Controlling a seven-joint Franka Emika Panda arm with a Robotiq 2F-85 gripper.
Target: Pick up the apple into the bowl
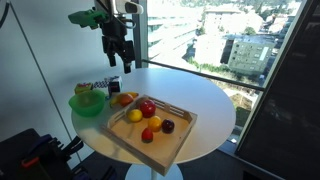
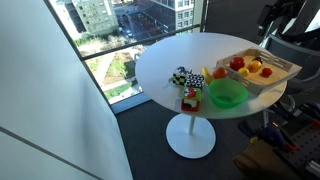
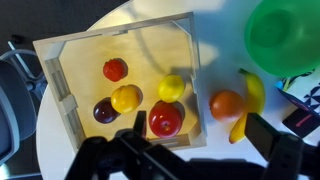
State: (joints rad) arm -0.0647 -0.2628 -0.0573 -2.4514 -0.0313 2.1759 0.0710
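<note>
The red apple (image 3: 166, 119) lies in the square wooden tray (image 3: 85, 50), near its edge, next to a yellow fruit. In the wrist view my gripper (image 3: 200, 135) is open and empty, and hangs above the tray edge between the apple and an orange. The green bowl (image 3: 285, 35) stands outside the tray and is empty. In an exterior view my gripper (image 1: 118, 55) is high above the table, with the bowl (image 1: 87, 103) and the apple (image 1: 147, 107) below. Bowl (image 2: 226, 94) and apple (image 2: 237, 64) also show in an exterior view.
In the tray lie a smaller red fruit (image 3: 115, 69), a dark plum (image 3: 104, 111) and two yellow fruits (image 3: 126, 98). An orange (image 3: 226, 104) and a banana (image 3: 250, 100) lie on the round white table (image 1: 205, 110) between tray and bowl. Small boxes (image 2: 182, 78) stand beside the bowl.
</note>
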